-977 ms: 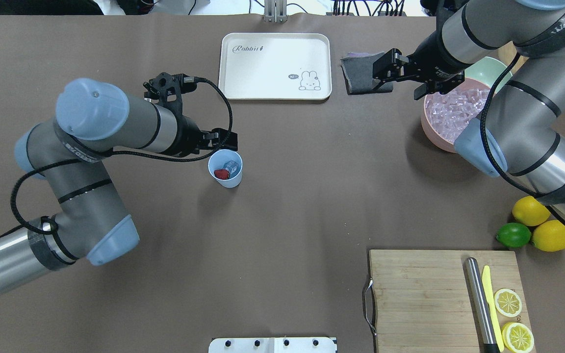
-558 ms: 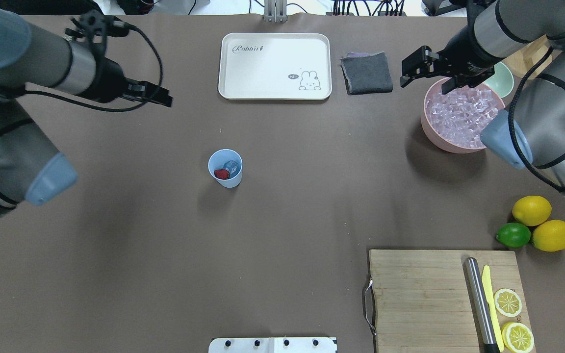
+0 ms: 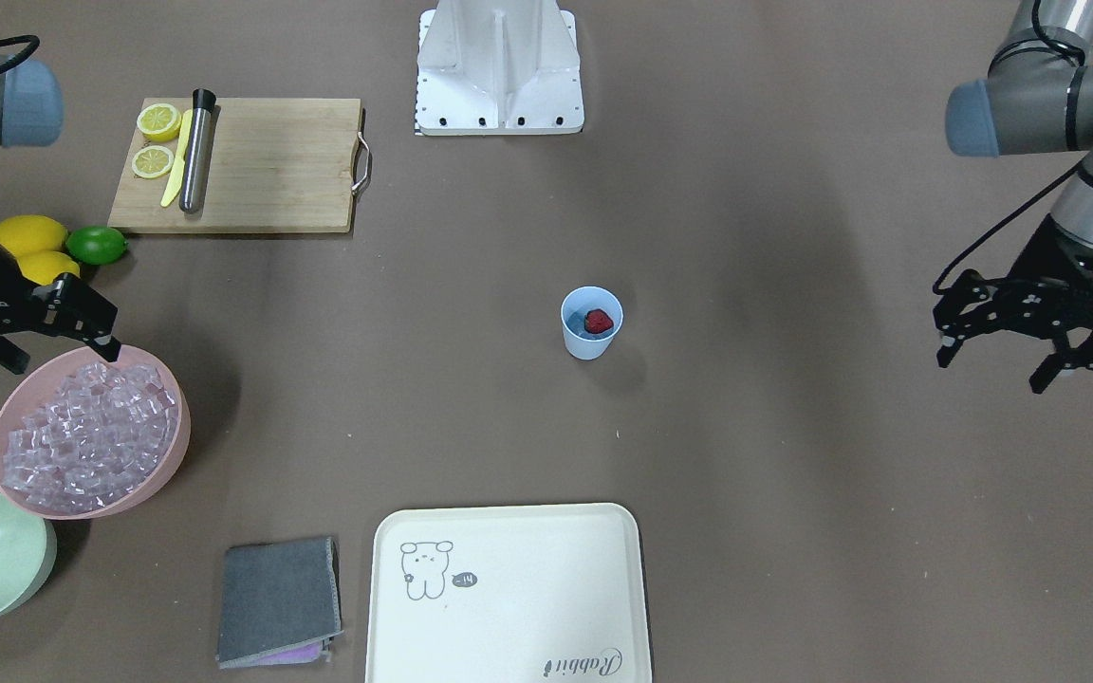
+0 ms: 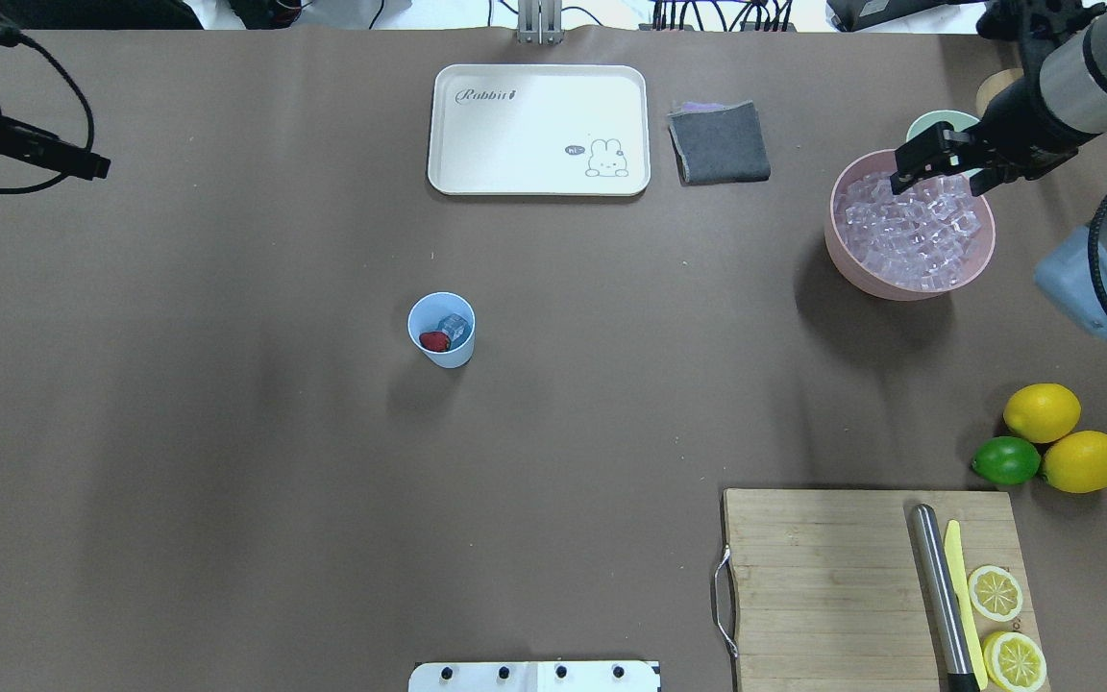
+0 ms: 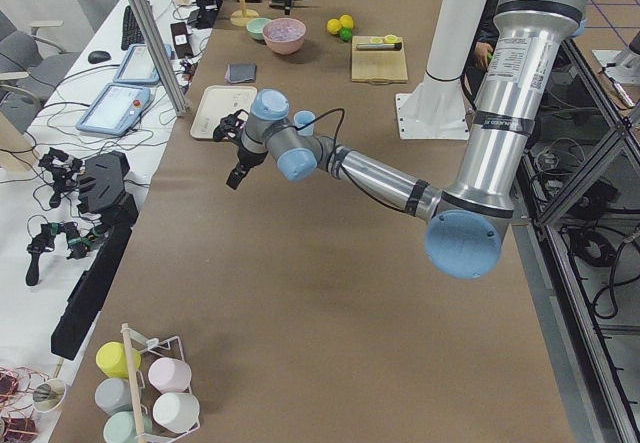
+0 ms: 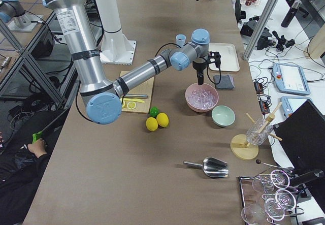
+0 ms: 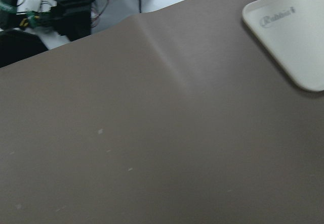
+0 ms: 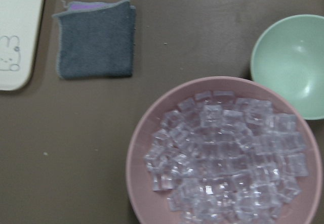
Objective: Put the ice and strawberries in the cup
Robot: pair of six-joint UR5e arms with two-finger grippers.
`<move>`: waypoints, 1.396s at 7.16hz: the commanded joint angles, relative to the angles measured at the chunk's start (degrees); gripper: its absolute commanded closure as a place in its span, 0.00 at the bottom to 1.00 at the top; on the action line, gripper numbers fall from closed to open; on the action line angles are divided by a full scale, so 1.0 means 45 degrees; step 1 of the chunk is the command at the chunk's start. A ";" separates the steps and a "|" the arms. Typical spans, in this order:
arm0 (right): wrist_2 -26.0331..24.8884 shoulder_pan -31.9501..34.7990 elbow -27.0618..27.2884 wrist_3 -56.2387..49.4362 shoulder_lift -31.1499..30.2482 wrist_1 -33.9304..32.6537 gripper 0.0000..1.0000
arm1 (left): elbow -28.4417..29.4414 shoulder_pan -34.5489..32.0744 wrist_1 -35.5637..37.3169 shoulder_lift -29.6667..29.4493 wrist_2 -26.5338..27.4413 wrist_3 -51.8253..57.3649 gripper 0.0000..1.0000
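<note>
The light-blue cup [image 4: 441, 330] stands upright mid-table, also in the front view [image 3: 591, 323]. Inside it lie the red strawberry [image 4: 434, 340] and one clear ice cube [image 4: 455, 328]. Many more ice cubes [image 8: 228, 168] fill the pink bowl [image 4: 847, 259] at the far right. My right gripper [image 4: 940, 181] is open and empty above that bowl's far rim, also in the front view [image 3: 58, 356]. My left gripper [image 3: 991, 372] is open and empty, raised far to the left of the cup.
A cream tray [image 4: 539, 130] and a folded grey cloth [image 4: 718, 142] lie at the back. A pale green bowl [image 8: 291, 64] stands behind the pink bowl. Two lemons [image 4: 1041, 413] and a lime [image 4: 1005, 460] sit behind a cutting board [image 4: 832, 577] holding a knife and lemon halves.
My left gripper has drawn away from the cup to the table's far left. My right gripper has moved right, from beside the cloth to above the pink bowl.
</note>
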 commanded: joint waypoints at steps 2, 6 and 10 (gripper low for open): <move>0.0003 0.1818 -0.0139 -0.3443 -0.2437 0.0000 0.01 | 0.0467 -0.2735 0.1919 0.0736 -0.0722 0.3722 0.02; 0.0544 0.3948 -0.0413 -0.4800 -0.4961 0.0020 0.01 | 0.0682 -0.4132 0.3809 0.2315 -0.2037 0.5231 0.02; 0.1565 0.5223 -0.1156 -0.6034 -0.5412 -0.0020 0.01 | 0.0858 -0.4190 0.3731 0.2612 -0.2910 0.5212 0.02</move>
